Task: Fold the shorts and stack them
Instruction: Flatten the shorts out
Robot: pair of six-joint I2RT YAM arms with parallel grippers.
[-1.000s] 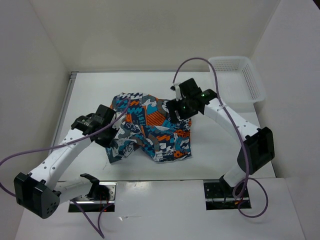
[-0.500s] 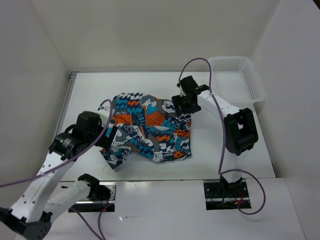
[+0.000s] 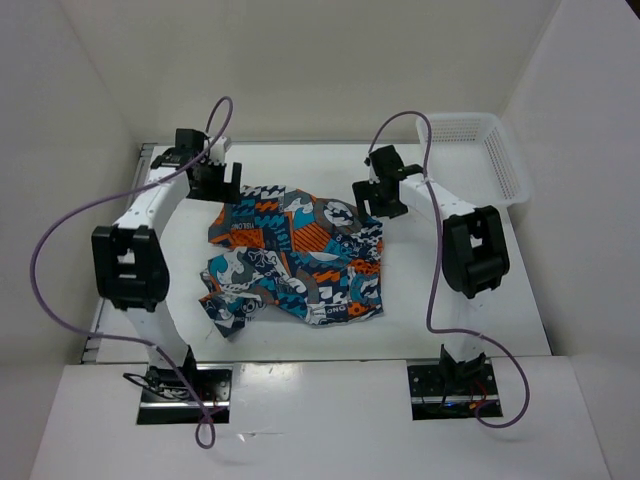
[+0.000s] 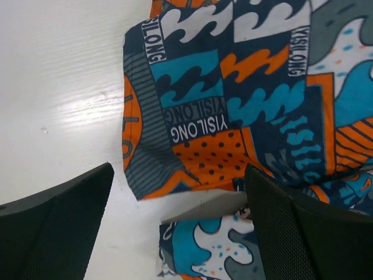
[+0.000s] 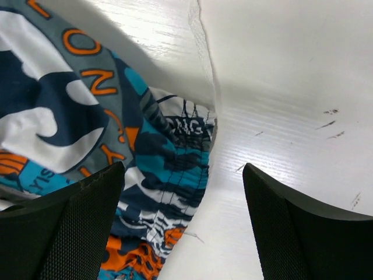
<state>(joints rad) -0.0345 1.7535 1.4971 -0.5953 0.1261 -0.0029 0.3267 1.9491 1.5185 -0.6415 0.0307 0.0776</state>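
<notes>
Crumpled patchwork shorts (image 3: 295, 260) are lying on the white table (image 3: 420, 300) between the two pincers, one corner showing between the spread fingers of the left gripper (image 3: 215, 192) and one edge beneath the right gripper (image 3: 379, 206) (both are standing released, grasping nothing).

The overhead camera sits high above and behind the arm bases. It looks down and forward from far enough off to take in the whole table (image 3: 300, 165), the shorts (image 3: 295, 255) at its middle, the basket (image 3: 505, 165) at the far right corner and both arms. The left wrist camera rides on the left gripper (image 3: 213, 182) and looks steeply down past its own fingers (image 4: 58, 233), very close to the shorts' far left corner and bare tabletop. The right wrist camera, on the right gripper (image 3: 381, 197), looks down past its fingers (image 5: 64, 227) at the far right edge. Each close patch also lies within the overhead view.
</notes>
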